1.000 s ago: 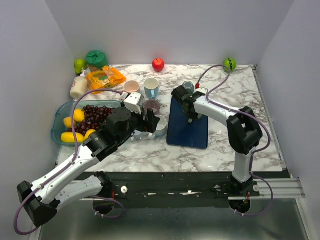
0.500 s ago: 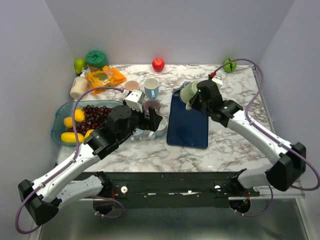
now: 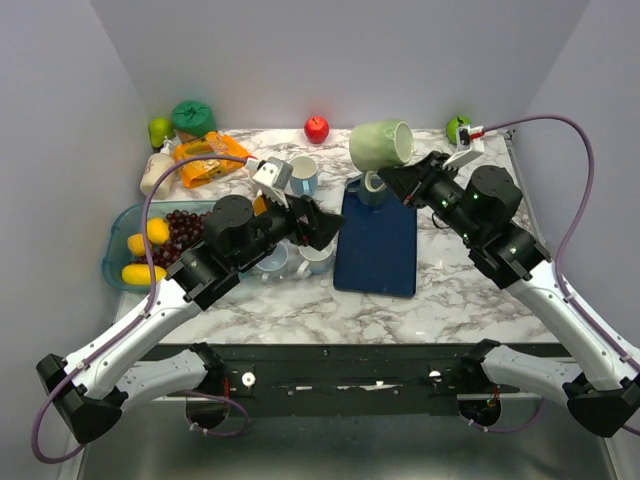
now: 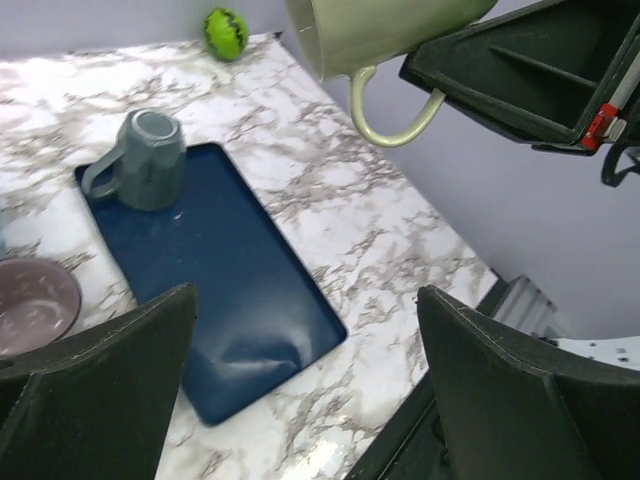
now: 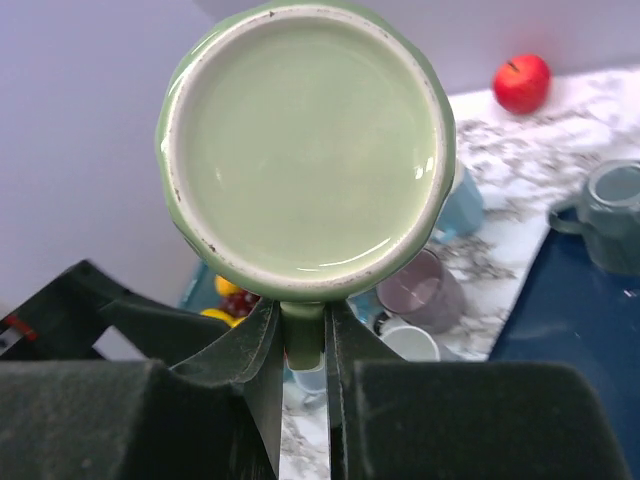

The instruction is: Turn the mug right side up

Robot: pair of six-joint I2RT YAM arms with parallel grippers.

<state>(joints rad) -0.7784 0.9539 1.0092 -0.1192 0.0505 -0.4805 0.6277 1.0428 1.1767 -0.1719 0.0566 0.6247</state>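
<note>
My right gripper [image 3: 393, 176] is shut on the handle of a pale green mug [image 3: 380, 145], which hangs in the air above the far end of the dark blue tray [image 3: 378, 250]. The mug [image 5: 305, 150] lies on its side, base toward the right wrist camera, and both fingers of the gripper [image 5: 303, 320] pinch the handle. From the left wrist view the mug [image 4: 390, 30] hangs at the top, mouth pointing left. My left gripper [image 3: 318, 225] hovers open and empty [image 4: 305, 300] beside the tray's left edge.
A grey mug [image 3: 371, 187] stands upside down on the tray's far end. Blue [image 3: 303, 175], purple [image 5: 425, 290] and white [image 3: 320, 255] mugs cluster left of the tray. A bin of fruit [image 3: 120, 235], an orange bag [image 3: 205, 158], a red apple [image 3: 316, 128] and a green ball [image 3: 458, 127] ring the table.
The right arm has lifted the green mug high off the tray and tipped it onto its side. The left arm has risen and swung toward the tray, still open.
</note>
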